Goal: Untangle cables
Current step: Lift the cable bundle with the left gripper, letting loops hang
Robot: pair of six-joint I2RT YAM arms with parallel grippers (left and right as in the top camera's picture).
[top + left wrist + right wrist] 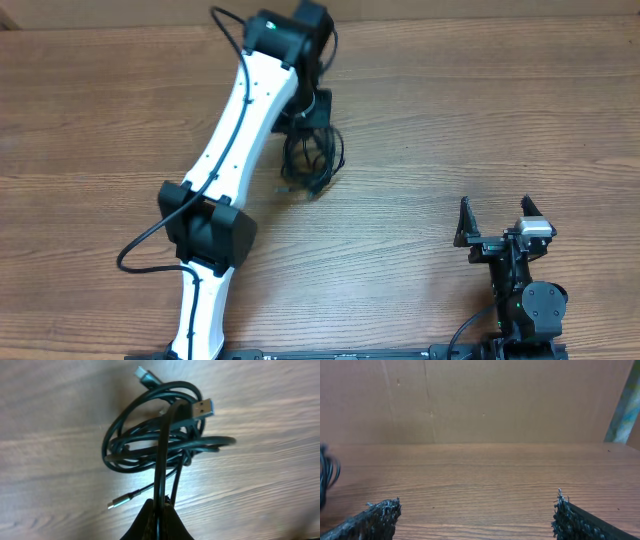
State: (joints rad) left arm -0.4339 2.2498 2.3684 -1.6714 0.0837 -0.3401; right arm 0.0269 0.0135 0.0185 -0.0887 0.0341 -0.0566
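Now, left claw (160, 506) clamped on cables (163, 442) coiled just beyond it, right claw (495, 216) wide, empty

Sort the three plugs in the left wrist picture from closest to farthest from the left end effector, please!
1. Thin silver-tipped plug, lower left, just beside the left end effector.
2. Wide silver plug, upper right.
3. Grey plug, top edge, beyond the cables.

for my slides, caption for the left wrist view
Left claw shut on a strand of the coiled cables above a wooden table
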